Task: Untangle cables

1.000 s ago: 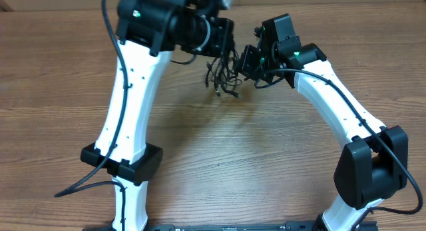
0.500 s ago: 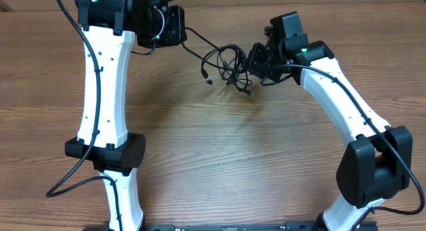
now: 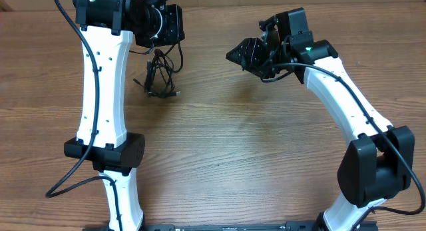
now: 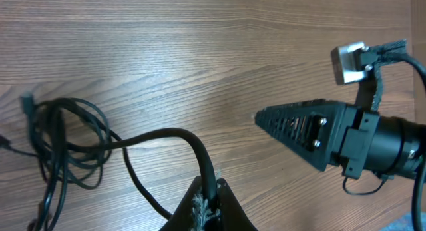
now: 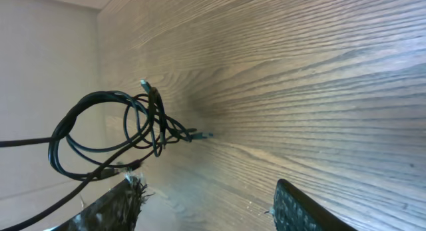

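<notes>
While your left fingers (image 4: 231, 218) pinch one black strand over the bench, just left of its middle (image 3: 233, 144), the cables (image 3: 158, 76) hang from them as one knotted clump. I judge you are between pulls: the whole tangle sits with one arm and nothing is separated yet. Your right fingers (image 5: 303, 208) stand wide and empty, well apart from the clump and pointed toward it. The next move calls for bringing them across to take a single loop or a plug end, not the mass. You then draw it sideways while the left holds firm. The cables are thin, black and limp, wound in several overlapping loops with small plug tips poking out. Whether the clump's bottom touches the bench I cannot tell.
</notes>
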